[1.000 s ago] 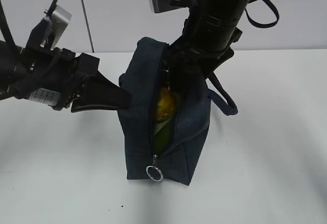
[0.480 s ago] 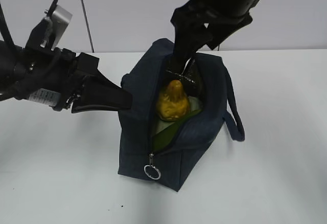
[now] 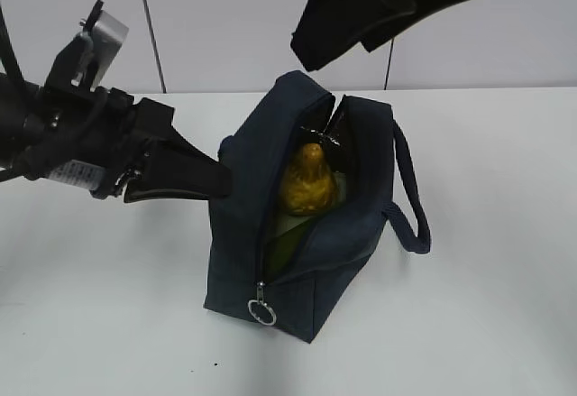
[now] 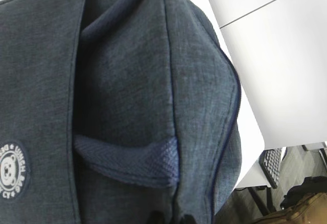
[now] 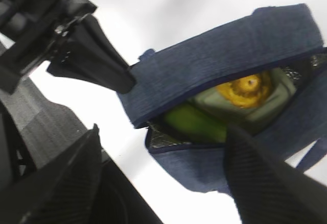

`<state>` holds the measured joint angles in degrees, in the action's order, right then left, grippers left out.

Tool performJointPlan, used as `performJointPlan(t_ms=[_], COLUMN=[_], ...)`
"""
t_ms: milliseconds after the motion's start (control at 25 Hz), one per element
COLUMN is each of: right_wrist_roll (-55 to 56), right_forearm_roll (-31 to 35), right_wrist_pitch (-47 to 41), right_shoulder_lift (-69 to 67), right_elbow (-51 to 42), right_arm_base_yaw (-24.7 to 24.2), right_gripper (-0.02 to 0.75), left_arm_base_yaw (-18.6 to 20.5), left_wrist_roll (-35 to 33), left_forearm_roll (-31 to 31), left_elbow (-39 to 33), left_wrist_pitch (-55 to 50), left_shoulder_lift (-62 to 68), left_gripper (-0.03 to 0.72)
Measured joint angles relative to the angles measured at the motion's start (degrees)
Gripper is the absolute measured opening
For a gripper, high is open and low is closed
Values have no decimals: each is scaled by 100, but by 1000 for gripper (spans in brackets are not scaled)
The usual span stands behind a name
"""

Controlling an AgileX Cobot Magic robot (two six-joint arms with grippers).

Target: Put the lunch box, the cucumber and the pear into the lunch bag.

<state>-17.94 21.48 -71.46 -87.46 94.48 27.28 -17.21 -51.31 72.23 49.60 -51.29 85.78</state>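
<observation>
The dark navy fabric lunch bag [image 3: 311,234] stands upright on the white table, zipper open. Inside, the yellow, brown-mottled pear [image 3: 308,184] stands neck up on the pale sage-green lunch box lid [image 5: 255,109]. The dark green cucumber [image 5: 196,122] lies beside it.

cucumber [image 3: 281,250]: mostly hidden in lunch bag [image 3: 239,225] | right hand [image 3: 361,8]: cropped

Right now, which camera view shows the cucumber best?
The right wrist view: it looks into the open lunch bag, where the cucumber lies beside the pear on the lunch box. The exterior view shows only a green sliver in the zipper gap. The left wrist view shows only the bag's outside fabric.
</observation>
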Motion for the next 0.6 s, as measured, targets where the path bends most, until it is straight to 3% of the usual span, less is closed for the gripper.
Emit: performJointPlan(t_ms=[120,360,600], right_wrist_roll=[-268,-924,-1978], right_forearm_roll=[408,1180,2153], right_wrist_pitch=[0,261,1138], right_shoulder_lift=[303,1005,1480], right_elbow=[-499,-2100,-3614], right_arm_base_yaw=[0,0,0], right_gripper=[575,575,575], left_arm_base_yaw=[0,0,0], left_wrist_roll=[0,-115,-372], left_forearm_roll=[-119,-217,-548], left_elbow=[5,5,15], left_wrist_pitch=[19,71,40], left_shoulder_lift=[0,0,0], left_gripper=[73,250,267])
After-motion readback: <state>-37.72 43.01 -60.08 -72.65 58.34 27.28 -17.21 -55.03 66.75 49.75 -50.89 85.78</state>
